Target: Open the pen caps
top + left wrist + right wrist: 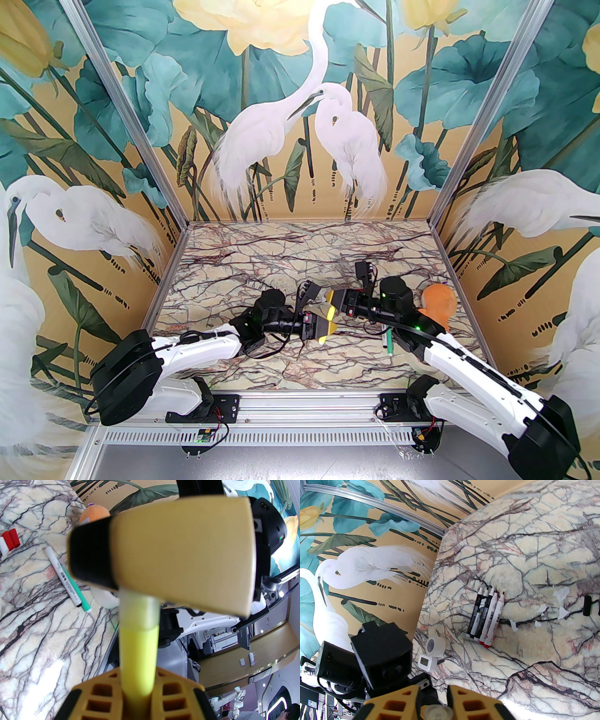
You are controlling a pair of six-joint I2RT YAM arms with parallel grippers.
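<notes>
Left end effector [137, 687] was pressed together on the barrel of the yellow marker [138, 658], held up off the desk [546, 667] mid-workspace. Right end effector [436, 694] faced it end-on and was pinching the translucent cap [138, 611] at the marker's far end. The cap's round end showed between its fingers in the right wrist view. So the cap sat between the two end effectors, on the marker; whether fully seated or partly drawn could not be told.

Handling, as a judgement: the cap looked like light, stiff, smooth plastic, probably a friction or snap fit. It would need a straight pull along the barrel axis, since a sideways tug could make it bind. It was short and slick, so the hold belonged squarely on its side walls, close to the barrel joint, not at the tip where it could slip out. The barrel looked rigid and thin, fine to clamp mid-length as it was. The cap might release with a jerk.

Elsewhere: a green marker [70, 584] lay on the desk near the right arm. Red and white caps [9, 541] lay loose beyond it. Five markers [485, 618], three black and two red, lay side by side further off with tips apparently bare. A black cap [587, 605] lay well apart from them.
</notes>
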